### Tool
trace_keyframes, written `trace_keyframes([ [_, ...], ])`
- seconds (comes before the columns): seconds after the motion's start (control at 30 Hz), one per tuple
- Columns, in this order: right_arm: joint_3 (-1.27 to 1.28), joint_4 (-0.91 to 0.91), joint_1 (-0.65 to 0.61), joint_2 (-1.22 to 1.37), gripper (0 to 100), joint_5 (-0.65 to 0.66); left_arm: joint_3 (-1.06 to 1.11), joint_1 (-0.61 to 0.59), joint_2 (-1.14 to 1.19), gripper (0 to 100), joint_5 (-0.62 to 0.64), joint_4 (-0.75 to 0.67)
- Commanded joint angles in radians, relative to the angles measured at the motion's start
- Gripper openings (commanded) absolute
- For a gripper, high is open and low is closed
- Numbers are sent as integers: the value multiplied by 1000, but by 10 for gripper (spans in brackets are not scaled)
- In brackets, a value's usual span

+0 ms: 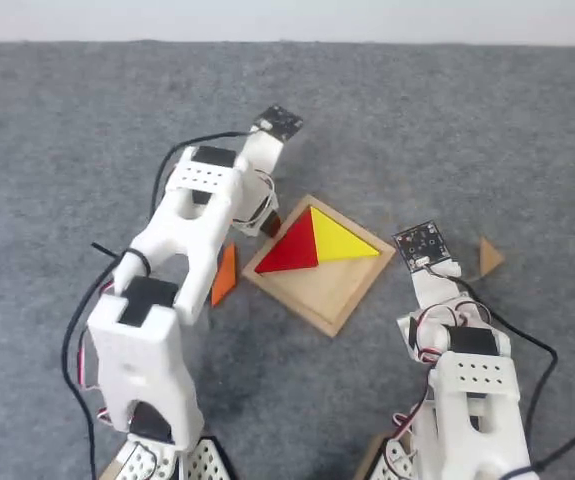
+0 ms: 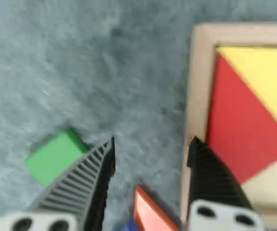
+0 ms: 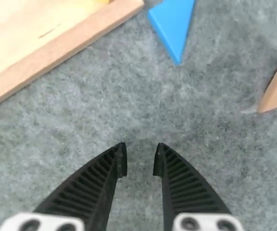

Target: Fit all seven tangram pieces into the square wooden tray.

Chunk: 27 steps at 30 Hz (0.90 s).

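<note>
Early in the filling, by the look of it; seated in the square wooden tray (image 1: 329,312) are only a red triangle (image 1: 292,252) and a yellow triangle (image 1: 345,240), edge to edge, with bare wood beside them; loose on the grey counter (image 1: 87,120) around it, a green piece (image 2: 56,156), an orange piece (image 1: 224,275), a blue triangle (image 3: 174,24) and a wood-coloured triangle (image 1: 489,257). Seems to be the fetching of a next piece; left gripper (image 2: 152,144) just outside the tray's rim, fingers spread wide and empty, orange piece lying between them, green off to one side; right gripper (image 3: 139,154) over bare counter near another edge of the tray, fingers parted only narrowly, holding nothing, blue triangle ahead. Probably calls for lowering the left fingers astride the orange piece, closing on its edges, then lifting over the rim and turning it to suit the free wood.
</note>
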Motion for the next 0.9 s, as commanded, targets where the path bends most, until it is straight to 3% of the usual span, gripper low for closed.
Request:
trace_keyframes([
  [0.0, -5, -19, -7, -21, 102, -11, -36, -23, 12, 233, -17, -8],
  [0.27, -18, -68, -10, -19, 103, -12, 114, 5, -141, 232, -49, 32],
  [0.43, -129, -30, -84, 27, 106, -74, 84, -64, -235, 234, -49, 37],
  [0.63, -255, -22, -263, 252, 106, -138, 33, -141, -199, 235, -57, 37],
  [0.87, -296, -93, -282, 455, 106, -141, -93, -192, -75, 235, -98, 38],
])
